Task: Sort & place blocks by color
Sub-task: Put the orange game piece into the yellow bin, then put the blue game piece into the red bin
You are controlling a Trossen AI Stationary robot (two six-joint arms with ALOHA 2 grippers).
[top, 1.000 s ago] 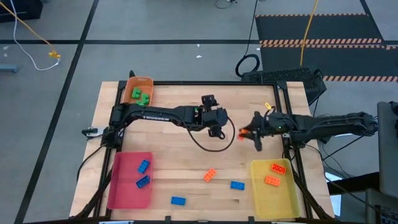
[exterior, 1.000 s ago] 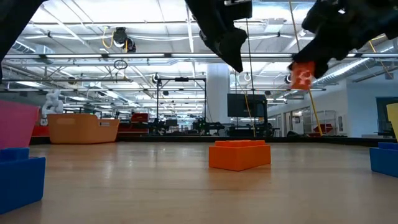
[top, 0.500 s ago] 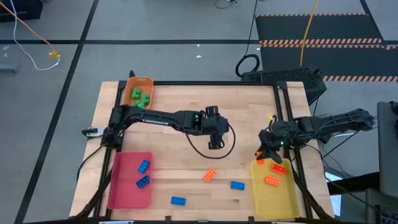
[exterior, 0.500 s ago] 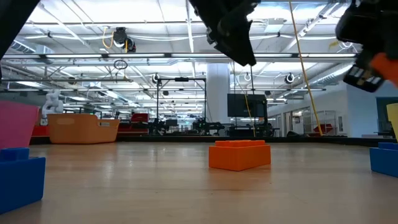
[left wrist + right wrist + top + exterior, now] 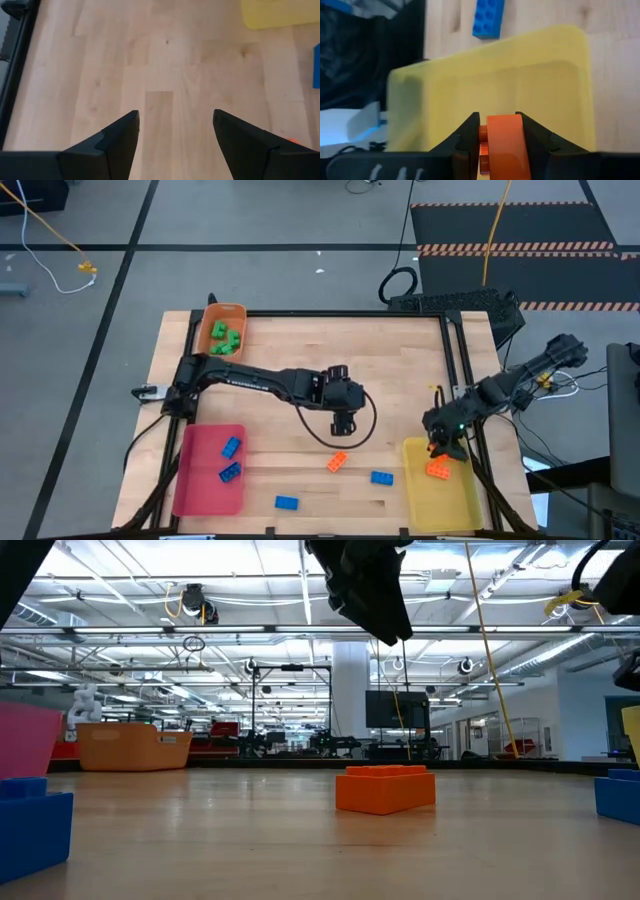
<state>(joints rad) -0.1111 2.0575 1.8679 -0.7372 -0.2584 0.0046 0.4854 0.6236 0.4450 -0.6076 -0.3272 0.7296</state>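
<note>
Right gripper [image 5: 496, 131]: fingers pinching an orange block [image 5: 505, 142] over the yellow tray [image 5: 440, 490], poised for release among like colours; left gripper [image 5: 343, 423]: fingers spread, empty, above the counter [image 5: 290, 350] near a loose orange block [image 5: 337, 463], probably next.

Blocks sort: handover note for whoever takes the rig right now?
Right gripper: shut on an orange block, over the yellow tray; not released.
Left gripper: open, empty, above the table near the loose orange block.
Done: green blocks in the orange tray; two blue blocks in the pink tray; at least one orange block in the yellow tray.
Left: drop the held orange block; loose orange block to the yellow tray; two loose blue blocks and to the pink tray.
</note>
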